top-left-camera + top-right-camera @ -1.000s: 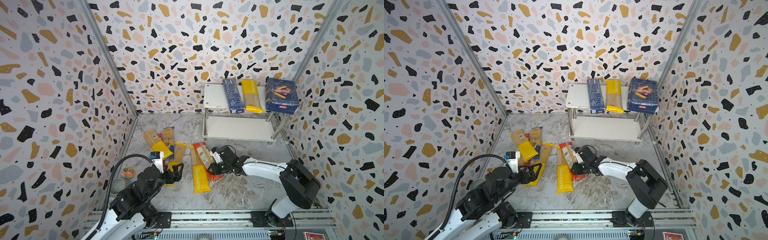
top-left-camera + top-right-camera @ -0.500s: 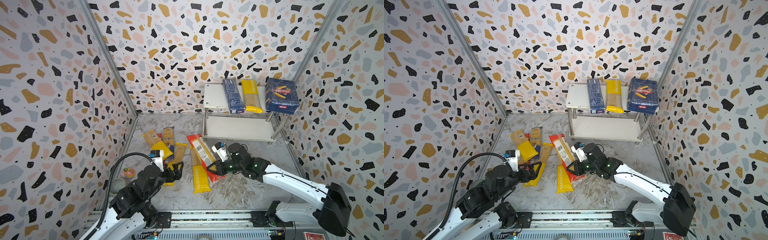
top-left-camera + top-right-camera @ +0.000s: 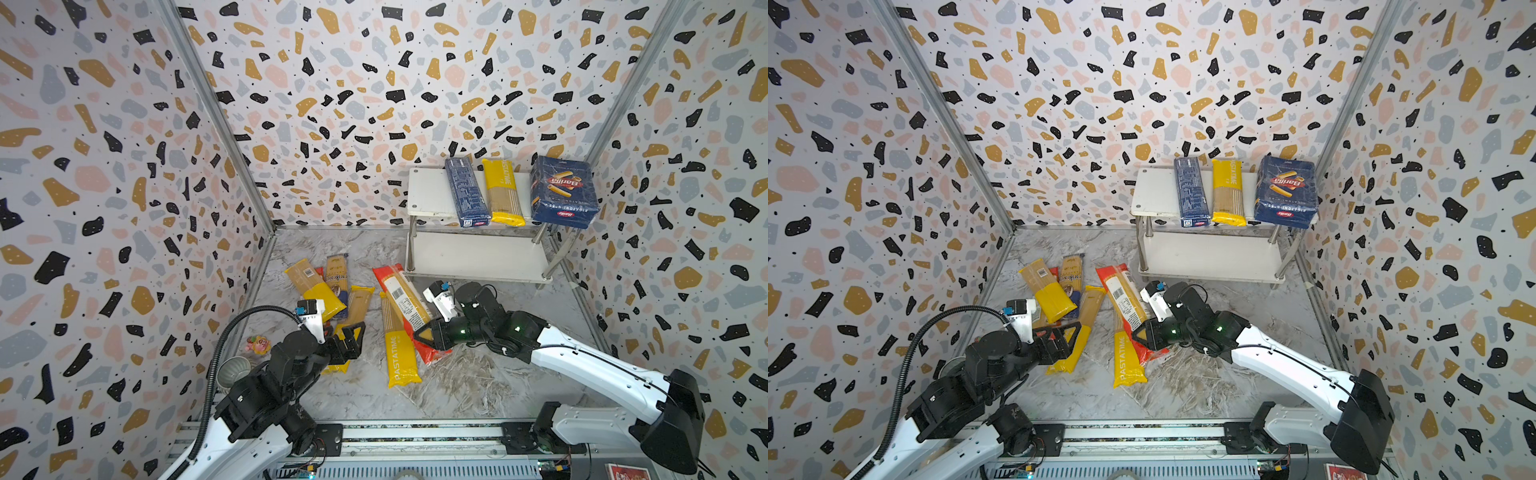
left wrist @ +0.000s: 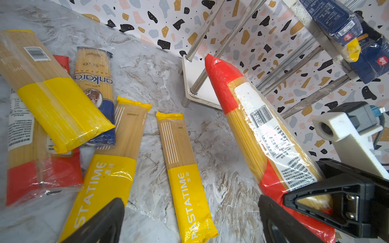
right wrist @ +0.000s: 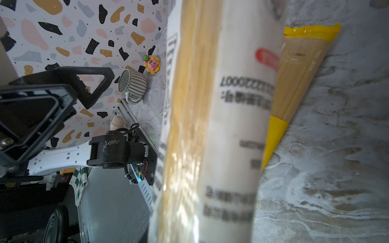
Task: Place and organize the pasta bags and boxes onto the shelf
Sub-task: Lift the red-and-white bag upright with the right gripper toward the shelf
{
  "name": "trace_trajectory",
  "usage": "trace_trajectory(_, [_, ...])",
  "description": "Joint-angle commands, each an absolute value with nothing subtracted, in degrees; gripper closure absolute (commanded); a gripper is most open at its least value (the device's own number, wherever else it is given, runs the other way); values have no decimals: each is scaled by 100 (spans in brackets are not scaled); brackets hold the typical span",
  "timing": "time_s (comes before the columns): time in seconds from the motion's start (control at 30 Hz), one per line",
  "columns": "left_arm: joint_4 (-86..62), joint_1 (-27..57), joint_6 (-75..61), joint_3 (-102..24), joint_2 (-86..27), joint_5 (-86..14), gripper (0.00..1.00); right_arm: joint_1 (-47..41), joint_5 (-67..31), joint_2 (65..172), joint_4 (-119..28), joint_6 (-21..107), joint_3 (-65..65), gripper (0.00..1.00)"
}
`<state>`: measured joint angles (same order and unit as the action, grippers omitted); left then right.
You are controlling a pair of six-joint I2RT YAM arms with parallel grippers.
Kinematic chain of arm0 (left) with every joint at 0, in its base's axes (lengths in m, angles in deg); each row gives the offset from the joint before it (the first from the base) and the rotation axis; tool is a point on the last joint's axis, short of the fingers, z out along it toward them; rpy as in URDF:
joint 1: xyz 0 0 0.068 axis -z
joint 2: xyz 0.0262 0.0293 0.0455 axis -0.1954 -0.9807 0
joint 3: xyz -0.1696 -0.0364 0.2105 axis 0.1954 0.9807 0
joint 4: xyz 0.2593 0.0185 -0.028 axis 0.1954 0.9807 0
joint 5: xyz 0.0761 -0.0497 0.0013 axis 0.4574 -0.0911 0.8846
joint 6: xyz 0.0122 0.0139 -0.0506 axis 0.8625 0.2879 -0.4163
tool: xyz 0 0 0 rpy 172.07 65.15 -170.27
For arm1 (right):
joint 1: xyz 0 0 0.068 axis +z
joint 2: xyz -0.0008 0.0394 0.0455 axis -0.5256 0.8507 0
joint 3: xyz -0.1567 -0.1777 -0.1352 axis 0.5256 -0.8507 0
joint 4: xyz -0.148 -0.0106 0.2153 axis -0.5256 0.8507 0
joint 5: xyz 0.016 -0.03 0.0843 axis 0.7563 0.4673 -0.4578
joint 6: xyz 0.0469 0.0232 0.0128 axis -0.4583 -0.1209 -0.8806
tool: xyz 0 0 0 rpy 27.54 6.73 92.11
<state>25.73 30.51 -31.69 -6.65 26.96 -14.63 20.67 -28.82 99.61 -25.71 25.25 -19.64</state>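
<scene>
The shelf (image 3: pixel 428 195) (image 3: pixel 1152 193) stands at the back right. Its top board carries the narrow blue pasta box (image 3: pixel 466 191), a yellow bag (image 3: pixel 503 193) and the wide Barilla box (image 3: pixel 563 191). My right gripper (image 3: pixel 424 334) (image 3: pixel 1142 332) is shut on a red-ended bag (image 3: pixel 401 295) (image 4: pixel 252 117) (image 5: pixel 210 126). The bag is tilted, its far end raised near the shelf's lower front corner. My left gripper (image 3: pixel 353 332) (image 4: pixel 190 204) hangs open and empty over a yellow PASTATIME bag (image 3: pixel 357 303). Several more bags lie on the floor, among them another PASTATIME bag (image 3: pixel 399 353) and a dark-ended one (image 3: pixel 337 270).
A striped cup (image 3: pixel 232 372) (image 5: pixel 131 83) and a small flower toy (image 3: pixel 257 345) sit by the left wall. Patterned walls close in the marble floor on three sides. The lower shelf board (image 3: pixel 473 253) is bare.
My right gripper has lifted the red-ended bag off the floor and drawn back to the right with it, the bag's far end rising towards the shelf. The left arm has not moved.
</scene>
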Motion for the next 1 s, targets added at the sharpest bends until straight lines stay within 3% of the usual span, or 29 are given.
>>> trace_trajectory(0.0, [2539,3019,-3166,-820,2732,-1390,1,2199,-2731,9590,-3167,2906,-1177,83])
trace_trajectory(0.4, [2454,3025,-3133,-861,2664,-1411,1,2366,-1834,10023,-2230,3684,726,83])
trace_trajectory(0.63, [2392,3028,-3107,-974,2561,-1447,0,2247,-754,11130,-1471,4465,2893,84])
trace_trajectory(0.97, [2295,3029,-3053,-1059,2453,-1495,0,1296,-324,12809,-777,4929,5538,84])
